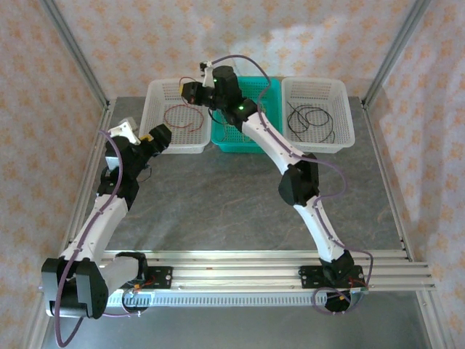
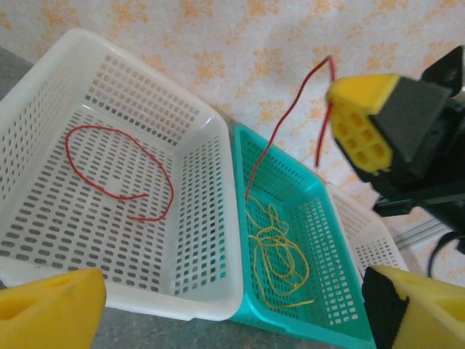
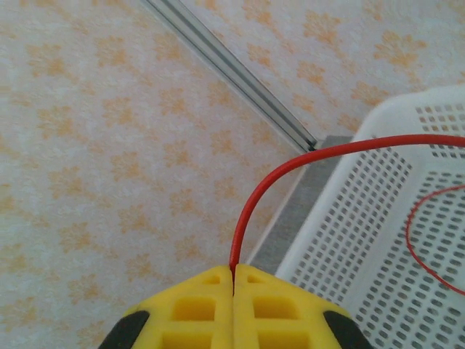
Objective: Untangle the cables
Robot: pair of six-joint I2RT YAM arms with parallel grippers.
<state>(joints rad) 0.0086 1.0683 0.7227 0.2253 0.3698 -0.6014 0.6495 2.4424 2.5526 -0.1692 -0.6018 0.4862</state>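
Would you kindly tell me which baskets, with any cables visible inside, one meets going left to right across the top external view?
left white basket holding a red cable loop → teal basket → right white basket holding black cables

Smooth red cable, glossy perforated plastic basket, matt grey tabletop

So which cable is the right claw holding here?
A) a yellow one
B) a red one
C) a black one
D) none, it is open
B: the right claw is shut on a red cable, which rises from between its closed yellow pads and arcs off toward the white basket.
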